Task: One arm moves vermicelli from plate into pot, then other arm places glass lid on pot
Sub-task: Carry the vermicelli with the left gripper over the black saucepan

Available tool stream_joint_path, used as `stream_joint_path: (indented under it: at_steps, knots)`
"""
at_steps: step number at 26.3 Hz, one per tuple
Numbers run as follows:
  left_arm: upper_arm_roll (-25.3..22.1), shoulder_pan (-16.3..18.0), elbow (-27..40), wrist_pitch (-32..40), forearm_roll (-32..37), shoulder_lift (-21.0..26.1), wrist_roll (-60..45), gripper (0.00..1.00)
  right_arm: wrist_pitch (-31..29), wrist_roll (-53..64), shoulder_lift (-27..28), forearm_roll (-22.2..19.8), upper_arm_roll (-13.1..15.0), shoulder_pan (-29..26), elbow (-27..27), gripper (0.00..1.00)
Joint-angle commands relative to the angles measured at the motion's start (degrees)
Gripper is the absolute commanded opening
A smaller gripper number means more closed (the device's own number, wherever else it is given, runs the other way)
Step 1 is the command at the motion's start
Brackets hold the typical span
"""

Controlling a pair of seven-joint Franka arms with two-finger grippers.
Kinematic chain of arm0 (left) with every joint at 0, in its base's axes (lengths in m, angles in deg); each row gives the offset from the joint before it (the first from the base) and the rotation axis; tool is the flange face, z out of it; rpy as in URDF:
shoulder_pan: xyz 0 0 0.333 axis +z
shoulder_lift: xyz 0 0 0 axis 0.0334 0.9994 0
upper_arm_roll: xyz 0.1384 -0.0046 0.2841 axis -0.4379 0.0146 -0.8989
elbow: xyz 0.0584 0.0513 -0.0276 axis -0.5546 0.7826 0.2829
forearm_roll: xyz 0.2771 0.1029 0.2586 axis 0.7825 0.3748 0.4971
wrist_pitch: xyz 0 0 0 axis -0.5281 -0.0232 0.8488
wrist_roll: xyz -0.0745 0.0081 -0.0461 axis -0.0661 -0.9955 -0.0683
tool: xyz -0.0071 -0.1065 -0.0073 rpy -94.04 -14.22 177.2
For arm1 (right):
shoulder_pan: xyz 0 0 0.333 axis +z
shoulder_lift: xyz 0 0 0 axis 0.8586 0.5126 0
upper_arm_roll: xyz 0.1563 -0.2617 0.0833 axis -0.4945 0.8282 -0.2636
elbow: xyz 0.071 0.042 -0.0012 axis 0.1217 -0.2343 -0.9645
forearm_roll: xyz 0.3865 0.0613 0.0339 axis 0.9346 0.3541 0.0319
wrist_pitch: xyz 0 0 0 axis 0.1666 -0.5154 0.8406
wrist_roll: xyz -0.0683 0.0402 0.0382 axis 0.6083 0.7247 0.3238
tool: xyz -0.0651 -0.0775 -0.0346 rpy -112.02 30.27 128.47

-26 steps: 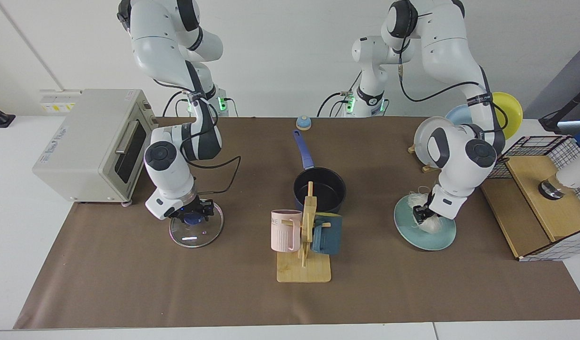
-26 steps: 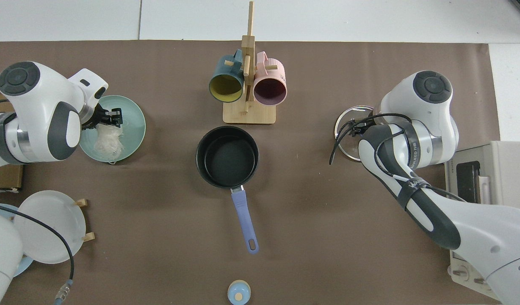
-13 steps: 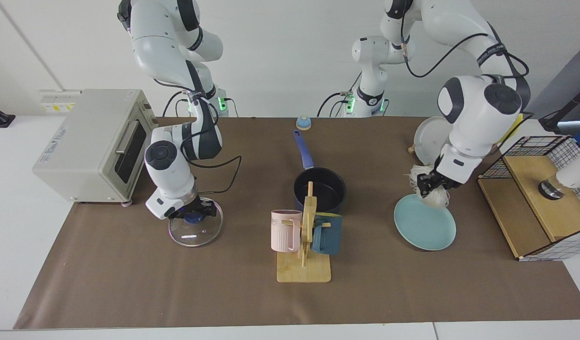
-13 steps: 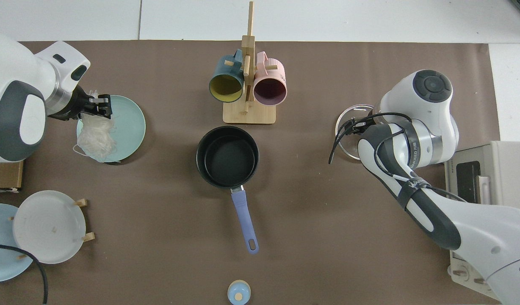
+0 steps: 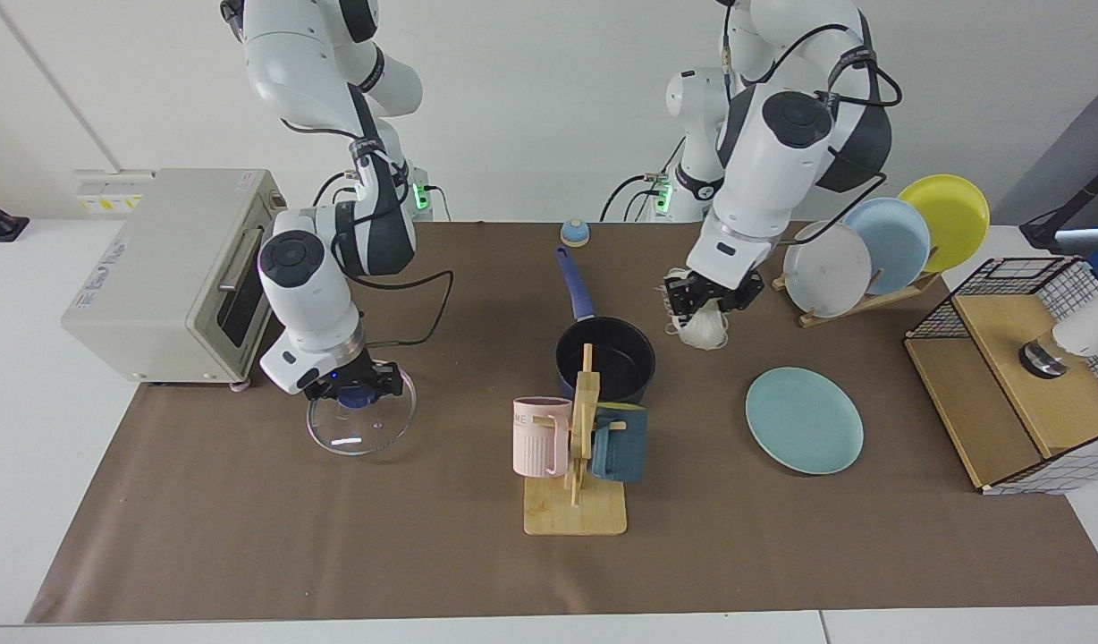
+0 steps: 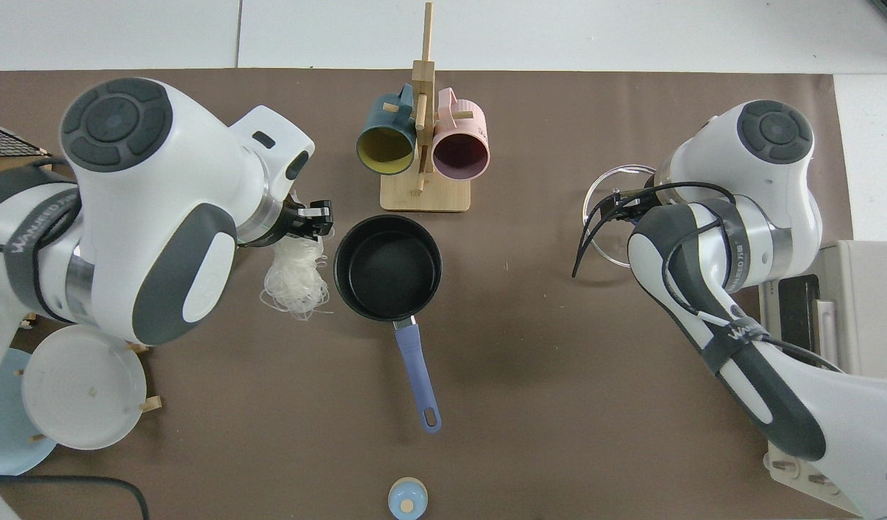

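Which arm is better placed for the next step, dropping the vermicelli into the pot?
Left. The left gripper is shut on the vermicelli, hanging just beside the pot. The right gripper holds the glass lid by its knob, farther away.

A white room with one long white table under a brown mat.

A brown mat [image 5: 334, 555] covers most of the white table [image 5: 30, 429], leaving bare strips along the edges. The wall [image 5: 531, 107] behind is plain white, with a socket strip [image 5: 106, 192] low at the far corner; light is even.
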State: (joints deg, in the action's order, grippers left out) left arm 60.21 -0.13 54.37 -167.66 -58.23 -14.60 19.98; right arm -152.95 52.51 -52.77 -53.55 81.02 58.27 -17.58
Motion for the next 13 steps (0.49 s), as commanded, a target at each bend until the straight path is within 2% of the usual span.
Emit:
stream_joint_path:
  at_steps: [1,7,13]
  knots:
    - [1.4,0.3,5.4,-4.2,-3.5,-3.4,0.7,0.0,4.2,-0.6,-3.8,0.9,-0.7,-0.3,-0.4,0.03]
    - [3.5,-0.5,7.6,-7.7,-4.1,-1.6,0.6,0.0,7.5,-0.4,-7.2,1.1,-0.7,-0.3,-0.6,0.03]
    - [3.6,-2.5,8.8,-12.9,-4.1,1.5,-0.4,0.0,10.0,0.7,-9.7,4.5,-0.7,-0.4,-1.2,0.03]
